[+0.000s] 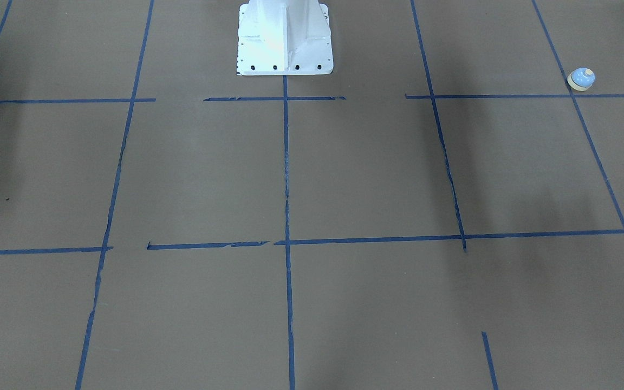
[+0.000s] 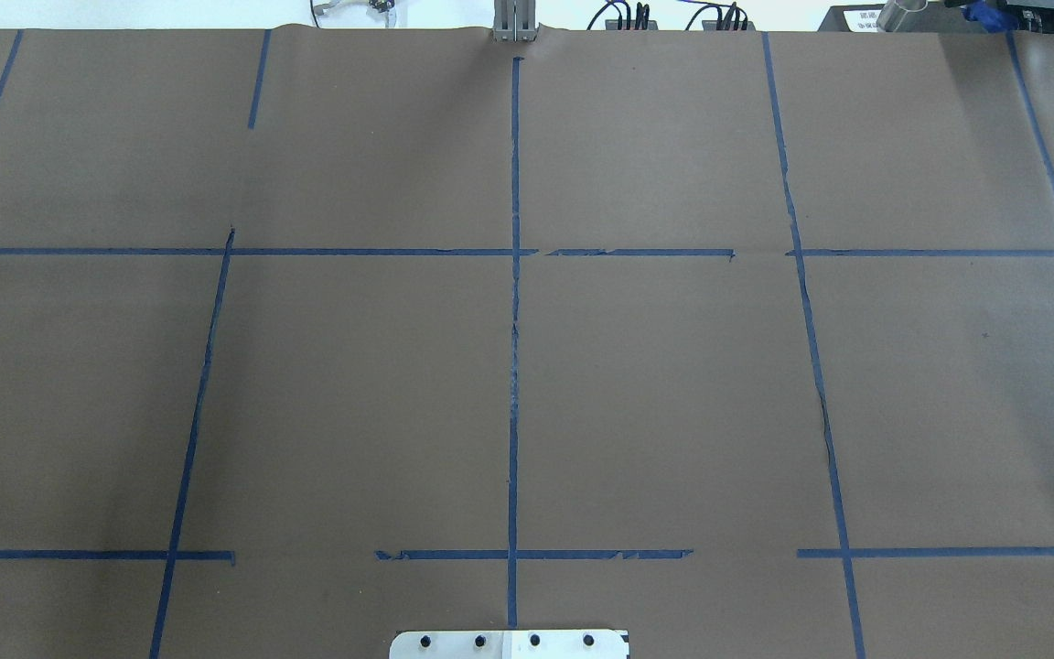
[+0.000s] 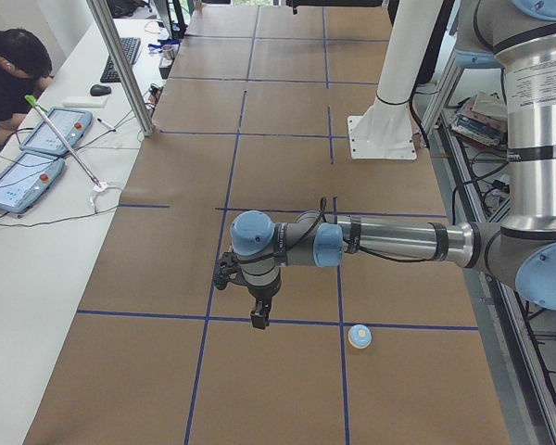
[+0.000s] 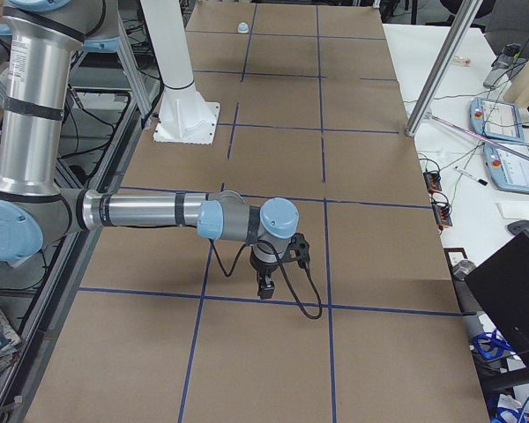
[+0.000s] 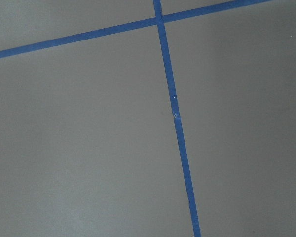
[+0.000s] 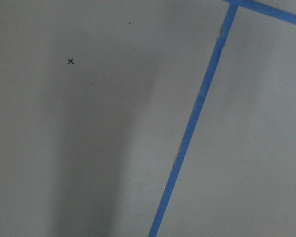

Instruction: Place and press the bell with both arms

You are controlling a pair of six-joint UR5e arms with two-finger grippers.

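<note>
The bell (image 1: 581, 79) is a small light-blue dome with a cream base and button. It stands on the brown table near the robot's left end, and also shows in the exterior left view (image 3: 360, 336) and, tiny, in the exterior right view (image 4: 242, 27). My left gripper (image 3: 258, 317) hangs over the table, apart from the bell, farther from the robot's side. My right gripper (image 4: 265, 288) hangs over the table's other end. Both show only in the side views, so I cannot tell whether they are open or shut. The wrist views show only bare table.
The white bolted pedestal (image 1: 285, 40) stands at the robot's side of the table. Blue tape lines (image 2: 514, 366) mark a grid on the brown cover. An operator (image 3: 9, 83), tablets (image 3: 37, 148) and a metal post (image 3: 120, 65) are across the table.
</note>
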